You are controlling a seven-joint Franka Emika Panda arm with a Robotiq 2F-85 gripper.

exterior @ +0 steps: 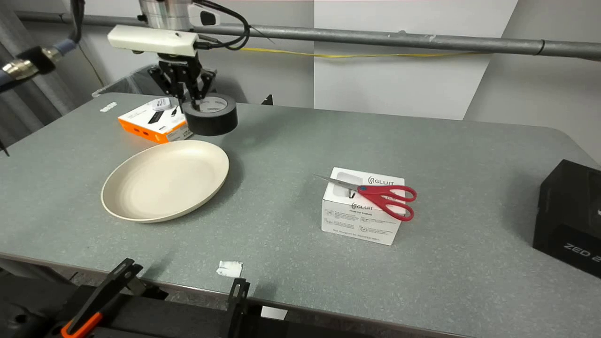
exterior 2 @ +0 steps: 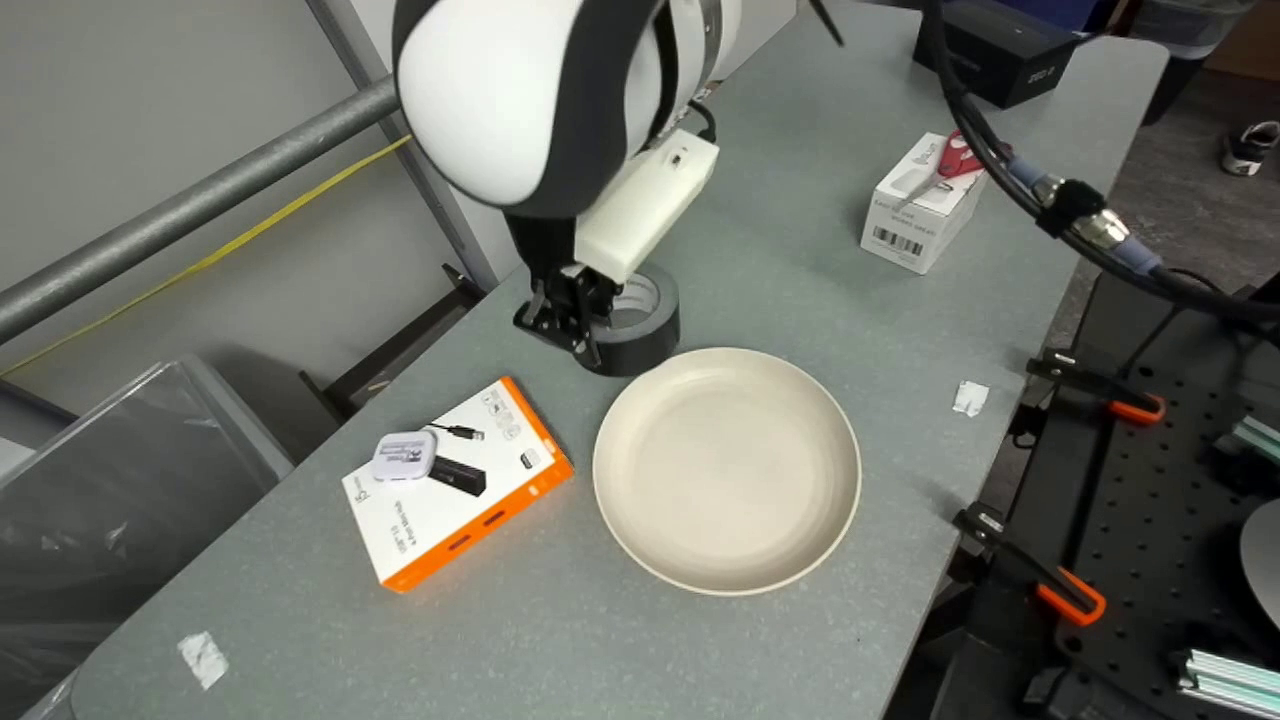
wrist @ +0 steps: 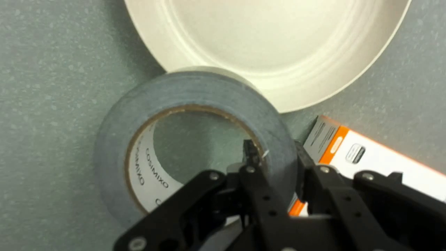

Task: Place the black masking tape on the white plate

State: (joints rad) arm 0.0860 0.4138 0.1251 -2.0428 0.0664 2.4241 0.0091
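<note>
Your gripper (wrist: 277, 160) is pinching the wall of the black masking tape (exterior: 211, 123), one finger sitting inside the ring, the other outside. In the wrist view the fingers are hiding part of the roll, and the roll is covering some of the white plate (exterior: 164, 180). You are holding it near the plate's edge; whether it is touching the table (exterior: 450, 155) or overhanging the rim (the angles aren't settling it) you cannot tell. In an exterior view roll and gripper are masking part of an orange-and-white box (exterior: 152, 119), which is carrying a small white case (exterior 2: 404, 456). Farther out, a white box (exterior: 361, 220) is bearing red scissors (exterior: 373, 189), their handles partly hiding behind a cable (exterior 2: 1072, 208) in an exterior view. A black box (exterior: 568, 220) is running off the frame, and a plastic-lined bin (exterior 2: 120, 530) is being cut off too, its contents escaping you.
</note>
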